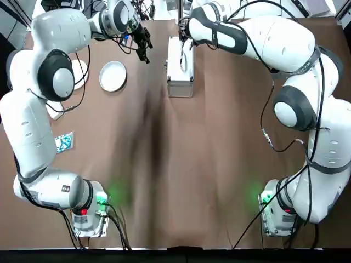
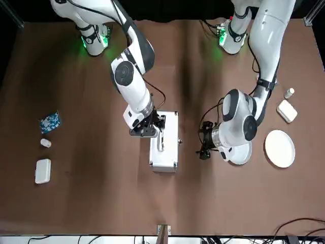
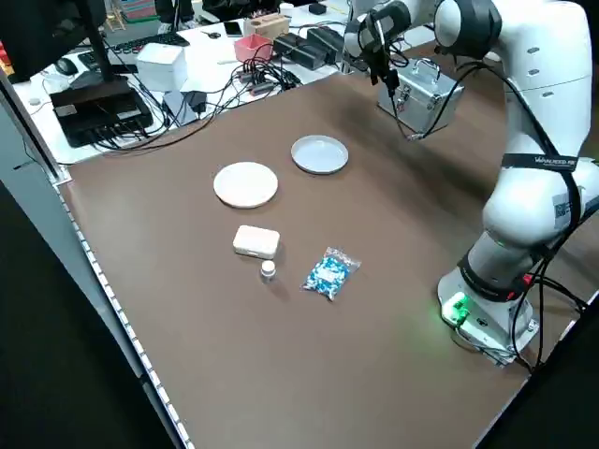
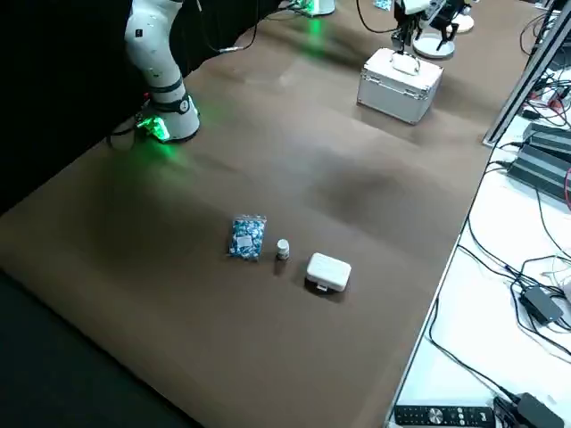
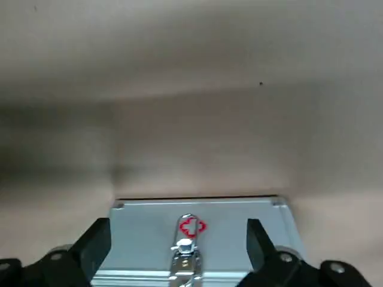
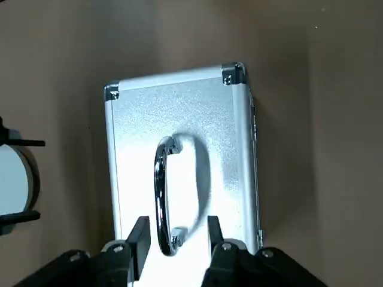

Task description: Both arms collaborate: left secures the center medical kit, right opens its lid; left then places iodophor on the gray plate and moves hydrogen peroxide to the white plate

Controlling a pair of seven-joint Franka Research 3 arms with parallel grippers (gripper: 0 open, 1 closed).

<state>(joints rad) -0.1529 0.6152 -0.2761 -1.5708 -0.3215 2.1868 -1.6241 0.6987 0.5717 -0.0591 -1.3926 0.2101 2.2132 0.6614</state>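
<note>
Right gripper [image 6: 174,239] agape above closed medical kit [image 6: 179,119] handle

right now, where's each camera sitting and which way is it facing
Top: overhead, looking down; both arms, bases at bottom, medical kit centre.
Front: across the table, facing the robot; right gripper over the kit.
Left side: raised, diagonal; white plate, gray plate.
Right side: raised, opposite diagonal; the kit far off.
Left wrist: left gripper open, facing the kit's latch side.
Right wrist: open fingers above the kit's handle.
All six share the kit.
</note>
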